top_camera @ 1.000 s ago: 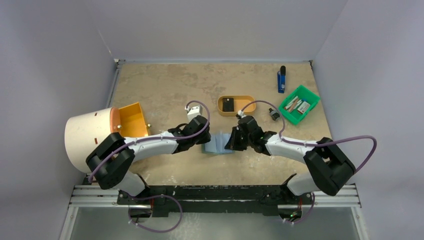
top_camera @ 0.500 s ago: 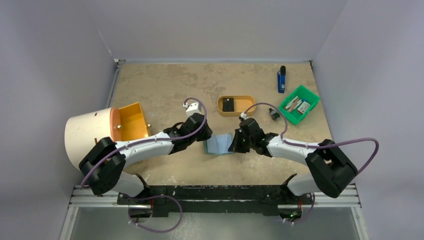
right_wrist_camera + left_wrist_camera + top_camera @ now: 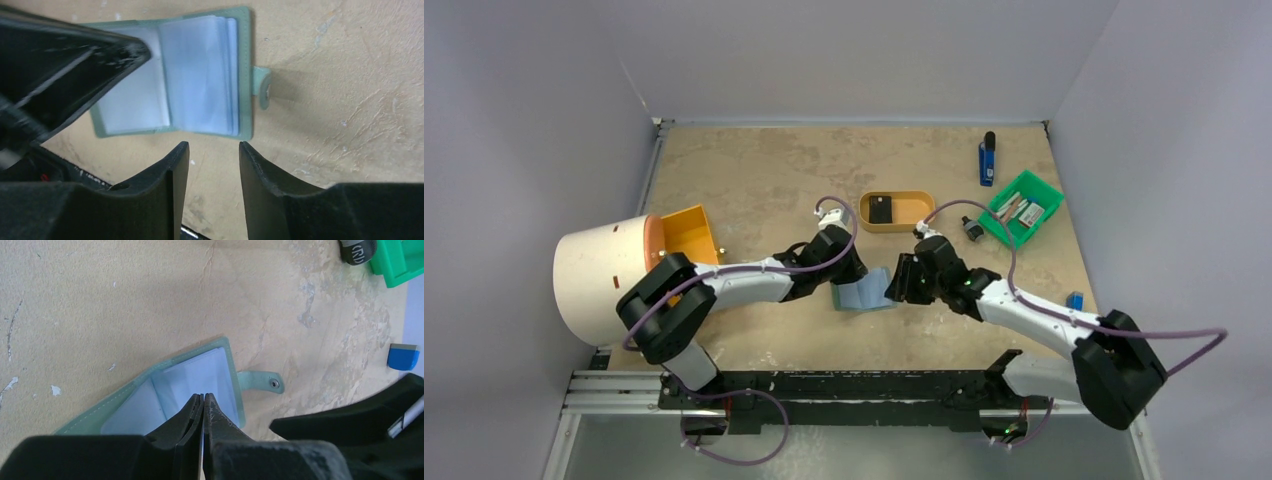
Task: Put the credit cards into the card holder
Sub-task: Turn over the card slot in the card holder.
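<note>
The sage-green card holder (image 3: 864,291) lies spread open on the table, its clear sleeves up (image 3: 200,375) (image 3: 200,75) and its snap tab (image 3: 260,381) pointing right. My left gripper (image 3: 856,275) (image 3: 204,396) is shut, its tips down on the sleeves at the holder's middle; whether a sleeve is pinched between them I cannot tell. The right gripper (image 3: 894,285) (image 3: 214,147) stands open just off the holder's right edge, nothing between its fingers. A black piece that looks like the credit cards (image 3: 1022,210) lies in the tan tray behind the holder; sticks and a small box lie in the green bin (image 3: 1049,192) at the far right.
A tan oval tray (image 3: 909,210) with a black square (image 3: 881,210) sits behind the holder. A small black cylinder (image 3: 971,229) lies by the bin, and a blue stick (image 3: 988,160) behind it. A small blue piece (image 3: 1075,299) rests at the right edge. An orange box (image 3: 689,238) and a cream drum (image 3: 604,275) stand at the left.
The left gripper slid right onto the holder and closed. The right gripper opened and drew back to the right. The holder now lies spread open.
</note>
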You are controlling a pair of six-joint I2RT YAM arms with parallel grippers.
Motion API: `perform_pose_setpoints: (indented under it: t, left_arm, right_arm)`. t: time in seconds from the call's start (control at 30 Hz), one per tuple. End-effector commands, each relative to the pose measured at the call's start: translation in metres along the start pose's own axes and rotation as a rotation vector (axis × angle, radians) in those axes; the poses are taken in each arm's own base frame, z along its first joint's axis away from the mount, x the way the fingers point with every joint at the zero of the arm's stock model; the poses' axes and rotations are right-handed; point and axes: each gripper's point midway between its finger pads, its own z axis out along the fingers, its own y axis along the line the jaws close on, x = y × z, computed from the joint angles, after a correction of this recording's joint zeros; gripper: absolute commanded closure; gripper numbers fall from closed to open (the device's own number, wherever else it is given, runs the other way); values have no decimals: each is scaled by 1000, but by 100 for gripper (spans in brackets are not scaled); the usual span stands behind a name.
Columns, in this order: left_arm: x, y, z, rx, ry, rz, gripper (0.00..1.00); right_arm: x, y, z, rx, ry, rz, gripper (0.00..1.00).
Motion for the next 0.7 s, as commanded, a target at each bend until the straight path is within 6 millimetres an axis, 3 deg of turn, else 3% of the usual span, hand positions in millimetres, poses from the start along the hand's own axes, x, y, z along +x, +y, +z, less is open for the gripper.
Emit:
perform_pose_setpoints:
  t: [0.0, 0.1, 0.3, 0.5, 0.67]
  left_arm:
    - [-10, -14, 2, 57, -37, 2, 99]
    - [-9, -13, 5, 54, -38, 0, 99]
    - [-8, -6, 3, 35, -47, -8, 100]
    - [2, 14, 2, -19, -35, 9, 100]
    - [4, 21, -3, -32, -36, 2, 100]
  right_arm:
    - [-27, 28, -30, -100, -83, -109, 55]
    - [-32, 53, -34, -202, -63, -156, 57]
    - [-29, 69, -4, -256, -4, -126, 62]
    - [-9, 51, 27, -214, 66, -90, 65]
    - [8, 28, 34, -150, 87, -67, 67]
